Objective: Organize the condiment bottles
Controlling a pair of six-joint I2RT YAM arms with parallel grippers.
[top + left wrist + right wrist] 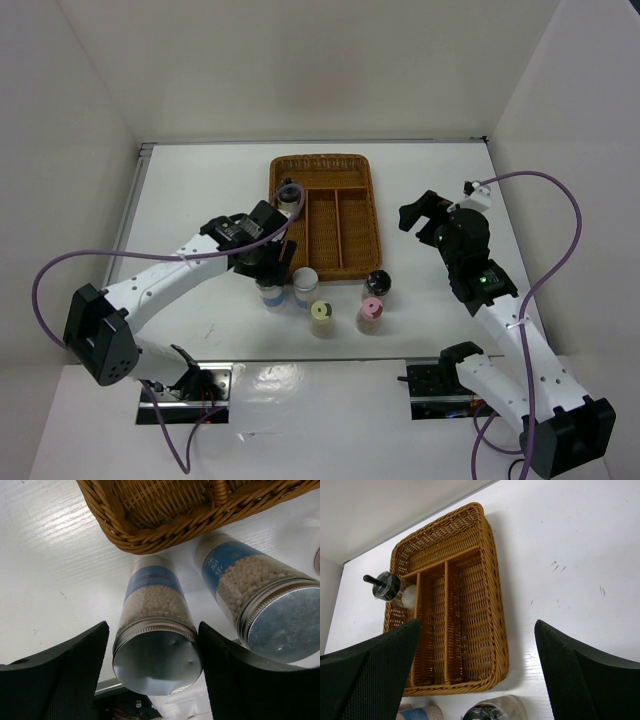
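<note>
Black-capped condiment bottle [290,192] in wicker tray [355,235]

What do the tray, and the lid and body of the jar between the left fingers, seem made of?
Tray: woven wicker or rattan, glossy brown; braided strands show along its rim.
Jar lid: probably thin metal, dull silver, with small dents.
Jar body: clear glass or plastic, cannot tell which; white pellets show through.
</note>
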